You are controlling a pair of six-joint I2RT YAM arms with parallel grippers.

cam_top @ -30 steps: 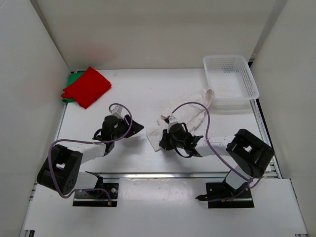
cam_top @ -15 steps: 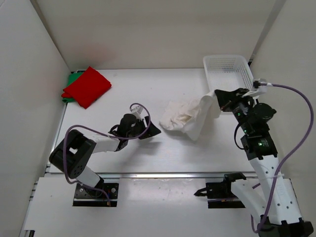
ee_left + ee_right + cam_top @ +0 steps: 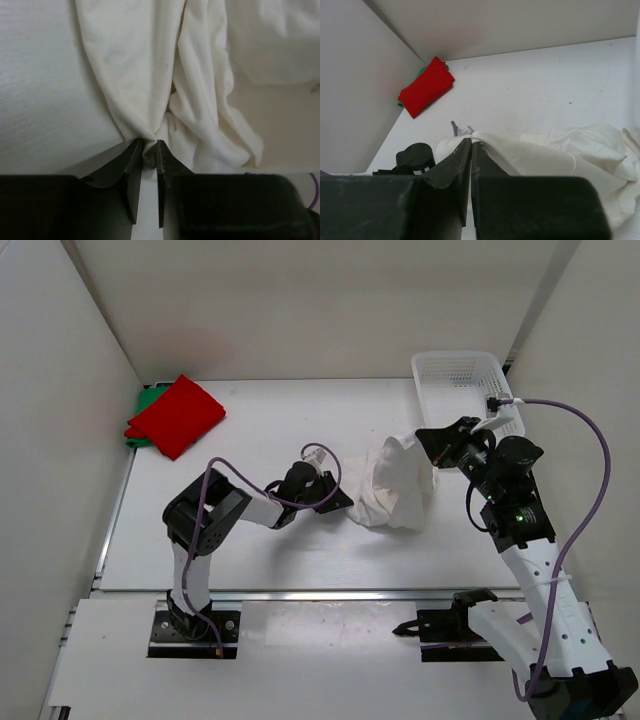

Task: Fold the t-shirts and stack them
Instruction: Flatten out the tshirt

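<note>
The crumpled white t-shirt point(image 3: 395, 490) lies on the table right of centre. My left gripper point(image 3: 341, 499) lies low at its left edge and is shut on a pinched fold of the white cloth point(image 3: 150, 75) between its fingertips point(image 3: 148, 146). Above the shirt's upper right, my right gripper point(image 3: 427, 441) is shut on a raised edge of that same shirt point(image 3: 560, 150), with cloth draped over its closed tips point(image 3: 471, 141). The folded red t-shirt point(image 3: 177, 415) rests on the green t-shirt point(image 3: 148, 400) in the far left corner.
A white mesh basket point(image 3: 467, 356) stands at the far right corner, just behind the right gripper. White walls enclose the table on the left, back and right. The red shirt point(image 3: 426, 86) shows far off in the right wrist view.
The right arm rose from low at the centre and carried the white shirt rightward. The left gripper slid right across the table to the shirt's edge and closed on it.
</note>
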